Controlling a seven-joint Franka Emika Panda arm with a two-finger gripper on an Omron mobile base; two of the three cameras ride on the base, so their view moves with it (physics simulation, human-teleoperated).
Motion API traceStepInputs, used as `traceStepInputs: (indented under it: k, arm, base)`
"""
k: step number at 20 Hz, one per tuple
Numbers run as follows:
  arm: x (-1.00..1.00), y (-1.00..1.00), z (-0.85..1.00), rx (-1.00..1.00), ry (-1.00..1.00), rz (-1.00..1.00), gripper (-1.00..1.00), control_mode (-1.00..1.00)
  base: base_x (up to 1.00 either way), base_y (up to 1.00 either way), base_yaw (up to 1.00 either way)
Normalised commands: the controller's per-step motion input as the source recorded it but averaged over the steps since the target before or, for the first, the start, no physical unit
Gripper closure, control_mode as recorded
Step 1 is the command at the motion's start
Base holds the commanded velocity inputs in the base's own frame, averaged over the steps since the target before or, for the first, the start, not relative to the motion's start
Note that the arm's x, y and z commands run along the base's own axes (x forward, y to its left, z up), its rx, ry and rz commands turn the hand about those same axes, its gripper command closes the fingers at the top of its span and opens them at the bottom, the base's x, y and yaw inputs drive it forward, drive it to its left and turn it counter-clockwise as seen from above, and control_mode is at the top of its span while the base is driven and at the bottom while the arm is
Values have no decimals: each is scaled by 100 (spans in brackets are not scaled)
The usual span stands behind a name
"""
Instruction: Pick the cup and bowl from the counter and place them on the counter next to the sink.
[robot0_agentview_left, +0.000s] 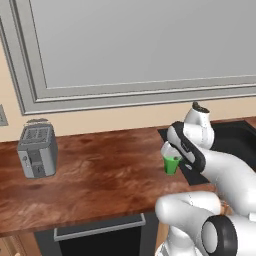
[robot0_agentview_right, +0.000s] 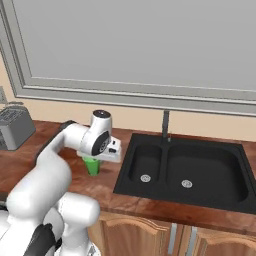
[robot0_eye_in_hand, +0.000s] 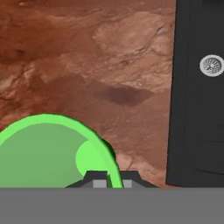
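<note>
One of two items is underway: the green cup (robot0_agentview_left: 171, 164) is in the gripper (robot0_eye_in_hand: 108, 177), hanging just above the counter (robot0_agentview_left: 100, 175) right beside the left edge of the sink (robot0_agentview_right: 200, 167). From the hand view, the two fingertips (robot0_eye_in_hand: 95, 178) are pinched tight across the cup's rim, one inside, one outside, so the tool is clamped on the cup. A dark shadow sits on the wood below, which suggests the cup isn't quite set down. My read: the carry is all but finished and only the lowering and release remain for this one. As for the bowl, I can't spot it from here, so that half of the job looks untouched. Over at the far left, a toaster (robot0_agentview_left: 36, 150) stands well clear.
</note>
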Motion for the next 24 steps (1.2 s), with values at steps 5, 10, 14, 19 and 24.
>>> traceStepInputs:
  k: [5,10,14,19,24]
  arm:
    - [50,-11,-27,-1,4,-11,100,-100]
    - [15,-29,-17,0,9,-4,100,-100]
    - [7,-29,-25,0,7,-2,100,-100]
    - [2,-13,-30,0,2,-2,100,-100]
    - [0,-1,-28,0,0,-1,100,-100]
  base:
    - [0,0,0]
    - [0,0,0]
    - [0,0,0]
    - [0,0,0]
    - [0,0,0]
